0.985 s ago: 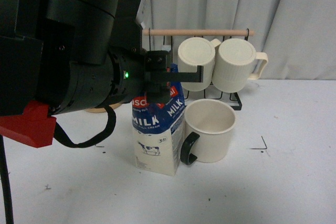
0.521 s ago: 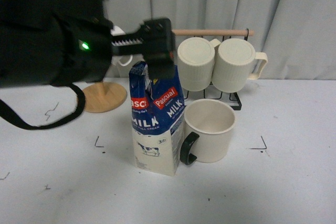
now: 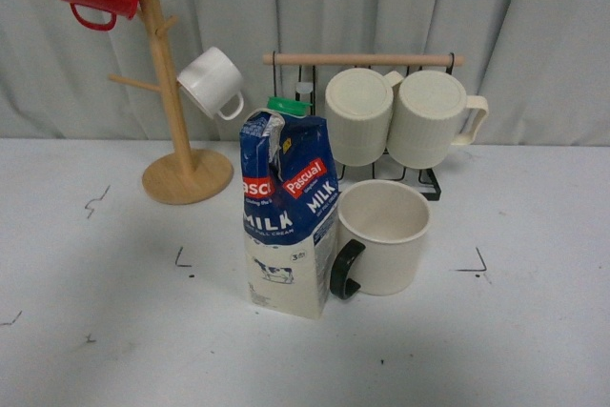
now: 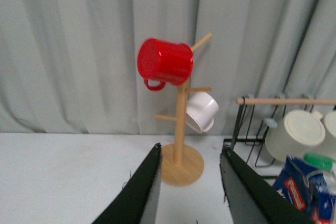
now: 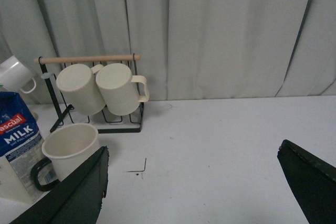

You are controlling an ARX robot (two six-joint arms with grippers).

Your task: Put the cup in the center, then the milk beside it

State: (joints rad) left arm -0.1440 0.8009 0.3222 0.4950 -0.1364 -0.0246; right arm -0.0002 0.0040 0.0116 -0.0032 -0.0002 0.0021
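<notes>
Up front only milk (image 3: 286,216) touching cup (image 3: 383,235) — wrist views alone: both jaws apart, empty.

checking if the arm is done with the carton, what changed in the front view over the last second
The left arm, which had its gripper at the top of the milk, has let go and pulled up and away to the left, fully out of the front view, uncovering the mug tree. Its left gripper is now open and empty. The milk and the cup stayed put, side by side.
</notes>
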